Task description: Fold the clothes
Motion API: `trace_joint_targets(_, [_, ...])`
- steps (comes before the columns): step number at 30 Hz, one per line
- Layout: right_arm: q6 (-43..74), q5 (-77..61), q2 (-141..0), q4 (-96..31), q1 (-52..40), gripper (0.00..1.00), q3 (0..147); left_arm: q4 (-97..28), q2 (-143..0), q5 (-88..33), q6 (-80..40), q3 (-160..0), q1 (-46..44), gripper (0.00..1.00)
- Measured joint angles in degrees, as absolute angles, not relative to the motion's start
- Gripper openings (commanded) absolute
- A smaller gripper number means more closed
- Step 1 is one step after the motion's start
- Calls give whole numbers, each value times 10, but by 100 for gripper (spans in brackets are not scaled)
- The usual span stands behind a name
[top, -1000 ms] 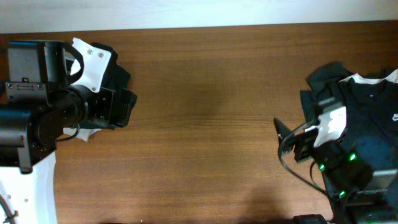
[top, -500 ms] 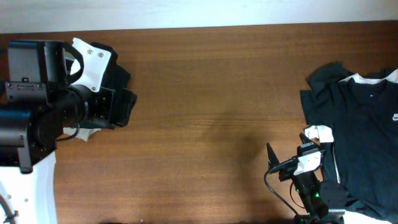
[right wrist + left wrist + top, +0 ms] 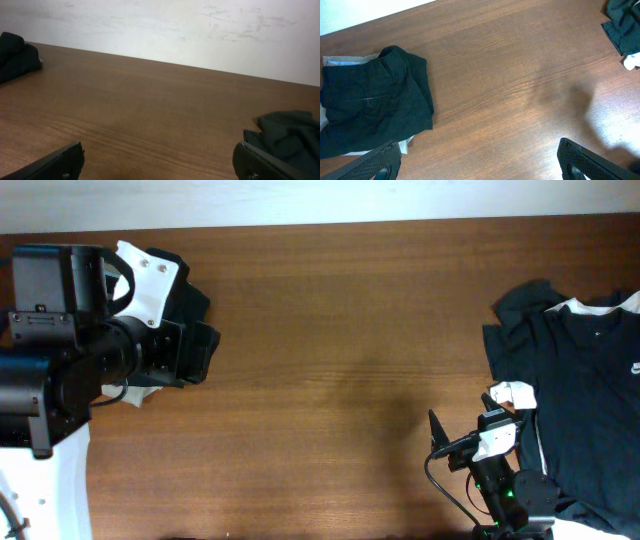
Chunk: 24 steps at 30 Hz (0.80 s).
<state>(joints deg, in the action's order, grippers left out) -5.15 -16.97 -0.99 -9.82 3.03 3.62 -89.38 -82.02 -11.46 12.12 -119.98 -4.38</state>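
Black clothes at both ends of a wooden table (image 3: 330, 350).
Overhead: shirt (image 3: 590, 400), white collar, at right edge. Left wrist: folded garment (image 3: 375, 100) at left; left gripper (image 3: 480, 162) spread wide, nothing between its fingers. Right wrist: shirt (image 3: 290, 135) at lower right; right gripper (image 3: 160, 164) spread wide over the table.

Wooden table (image 3: 330, 330): black garment (image 3: 375, 100) left, black shirt (image 3: 590, 380) (white-collared) right.

Robotics lab bench: wooden table (image 3: 330, 360), scuffed white wall (image 3: 160, 30), bulky robot arm (image 3: 60, 370).
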Motion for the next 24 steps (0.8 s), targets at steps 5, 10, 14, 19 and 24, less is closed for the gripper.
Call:
trace_joint_targets(5, [-51, -170, -10, -98, 30, 99, 36, -719, -808, -108, 119, -1171, -44, 99])
trace_joint_targets(10, [-51, -170, -10, -97, 30, 99, 36, -510, -648, -106, 117, -960, -35, 99])
trace_joint_targets(14, [-51, -170, -10, -97, 30, 99, 36, -342, -496, -89, 117, -727, -17, 99])
trace_joint_targets(19, [-51, -170, -10, -96, 30, 99, 35, -223, -355, -67, 117, -511, -17, 99])
trace_joint_targets(24, [-51, -170, -10, -96, 30, 99, 35, -170, -207, -53, 117, -351, -17, 99])
